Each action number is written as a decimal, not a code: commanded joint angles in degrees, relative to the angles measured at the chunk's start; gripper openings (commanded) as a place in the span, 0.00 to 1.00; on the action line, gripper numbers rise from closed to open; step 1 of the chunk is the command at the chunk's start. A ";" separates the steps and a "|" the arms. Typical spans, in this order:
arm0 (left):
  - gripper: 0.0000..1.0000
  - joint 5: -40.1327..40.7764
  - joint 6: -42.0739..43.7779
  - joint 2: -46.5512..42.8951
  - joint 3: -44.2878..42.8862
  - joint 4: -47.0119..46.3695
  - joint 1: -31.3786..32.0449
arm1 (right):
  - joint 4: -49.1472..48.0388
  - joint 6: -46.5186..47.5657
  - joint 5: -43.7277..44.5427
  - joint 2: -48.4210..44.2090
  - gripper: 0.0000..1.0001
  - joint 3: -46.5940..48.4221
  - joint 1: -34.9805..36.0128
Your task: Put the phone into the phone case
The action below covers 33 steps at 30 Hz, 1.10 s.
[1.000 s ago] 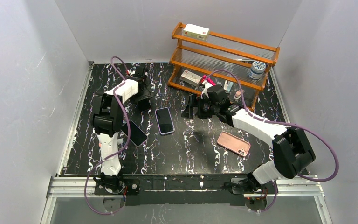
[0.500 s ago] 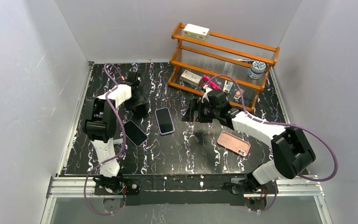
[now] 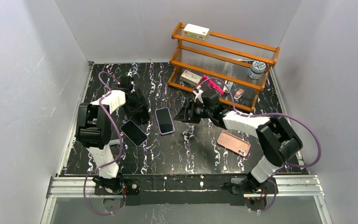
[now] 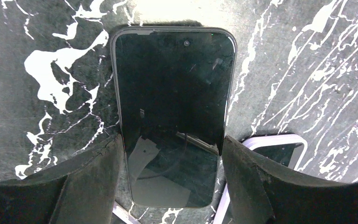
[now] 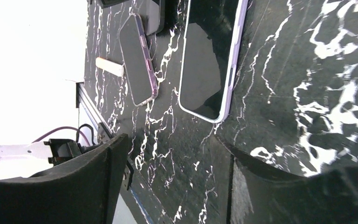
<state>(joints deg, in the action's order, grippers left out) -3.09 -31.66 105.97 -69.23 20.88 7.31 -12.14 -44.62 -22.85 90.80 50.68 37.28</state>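
Black marbled tabletop [image 3: 191,149], and we've got the dark phone [image 4: 173,112] tilted just off it, the left gripper [image 4: 171,142] straddling its long edges. It's pinching the phone. Square up, squeeze evenly. The right gripper [image 5: 170,149] hangs open, empty.

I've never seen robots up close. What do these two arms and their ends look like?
Both the left arm and the right arm alternate chunky black joint housings with smooth white shells. A purple cable loops along each. The left tool and the right tool are black, each with two broad, matte fingers.
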 commanded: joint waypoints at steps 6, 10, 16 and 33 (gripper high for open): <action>0.41 -9.02 -2.53 0.42 6.07 0.36 -0.70 | -10.91 -5.48 -0.32 13.03 0.62 10.00 6.28; 0.41 -10.79 -2.55 0.08 7.89 -1.08 -1.19 | -10.80 -5.39 -0.23 19.52 0.58 16.04 7.36; 0.41 -12.44 -2.63 -0.82 10.05 -2.86 -1.54 | -8.17 -3.97 -0.15 27.95 0.53 24.74 7.98; 0.41 -17.27 -3.88 -1.91 13.43 -6.48 -2.65 | -4.69 -3.53 -2.48 42.29 0.40 39.47 9.51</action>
<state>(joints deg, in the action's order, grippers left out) -19.14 -35.03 102.06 -60.01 8.51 4.38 -17.50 -49.08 -24.32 131.02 86.70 46.13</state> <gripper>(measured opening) 0.694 0.443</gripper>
